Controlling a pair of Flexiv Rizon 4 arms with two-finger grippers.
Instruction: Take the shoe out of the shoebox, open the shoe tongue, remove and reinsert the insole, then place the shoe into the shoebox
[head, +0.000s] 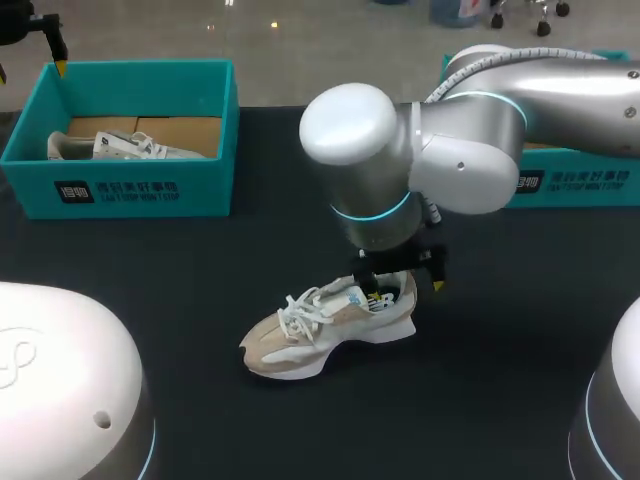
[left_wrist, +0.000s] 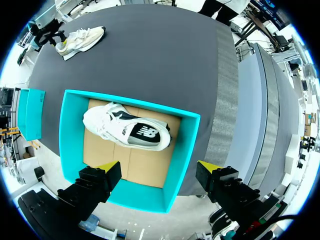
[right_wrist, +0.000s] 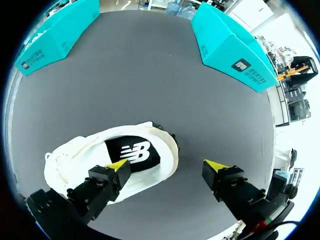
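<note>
A beige and white shoe (head: 328, 332) lies on the dark table, toe toward my left arm's side. My right gripper (head: 400, 282) hangs over its heel. In the right wrist view the gripper (right_wrist: 167, 166) is open: one finger stands over the shoe's (right_wrist: 85, 152) opening by the black insole (right_wrist: 132, 152), the other outside the heel, apart from it. The teal shoebox (head: 130, 185) at the back left holds a second white shoe (left_wrist: 127, 131). My left gripper (left_wrist: 159, 169) hovers open above that shoebox (left_wrist: 185, 145), holding nothing.
A second teal box (head: 575, 180) stands at the back right, partly hidden behind my right arm. Dark tabletop (head: 200, 280) lies bare around the shoe.
</note>
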